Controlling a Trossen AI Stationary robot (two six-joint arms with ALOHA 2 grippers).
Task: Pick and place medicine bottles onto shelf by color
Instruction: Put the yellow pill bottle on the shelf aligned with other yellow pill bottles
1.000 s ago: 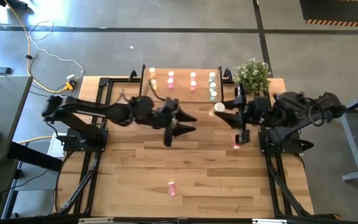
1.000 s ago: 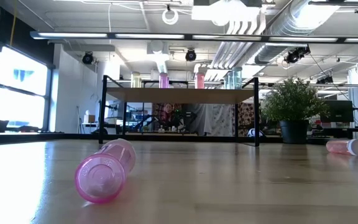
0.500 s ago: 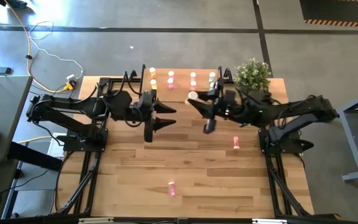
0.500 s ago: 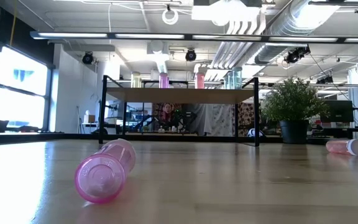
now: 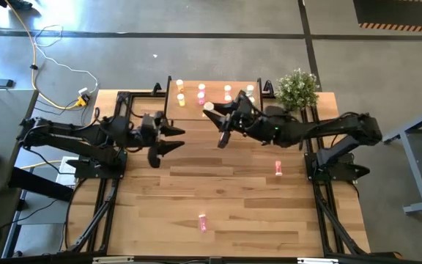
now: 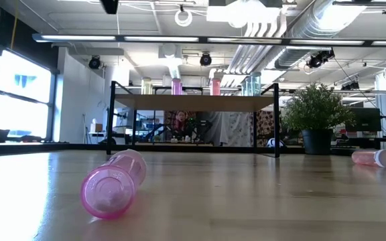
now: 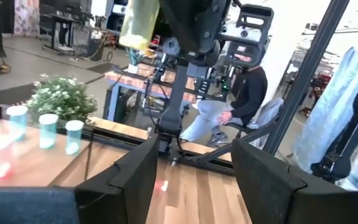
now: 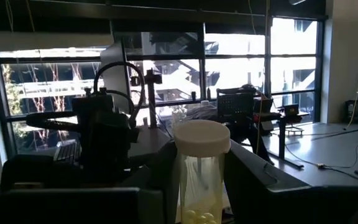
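**A:** Writing? None that can be read on any bottle or on the arms; the bottles look plain.

**B:** And the right hand?

**A:** It is closed on a yellow bottle with a white cap. In the right wrist view the bottle stands upright between the two dark fingers, cap on top, small pale balls showing at its bottom. From above, that hand is raised beside the front edge of the shelf, reaching in from the right side of the surface.

**B:** The left hand?

**A:** Half open and holding nothing. Its own wrist view shows a gap between the fingers, with the right arm and its yellow bottle across from it and a seated person in dark clothing in the room beyond. It sits over the left part of the surface, close to the shelf's front left corner.

**B:** Where are the other bottles?

**A:** Standing in rows on the shelf: yellow at the left, pink ones in the middle, pale green ones at the right, near a potted plant. Two pink bottles lie on their sides on the surface: one near the front centre, large in the low view, and another toward the right.
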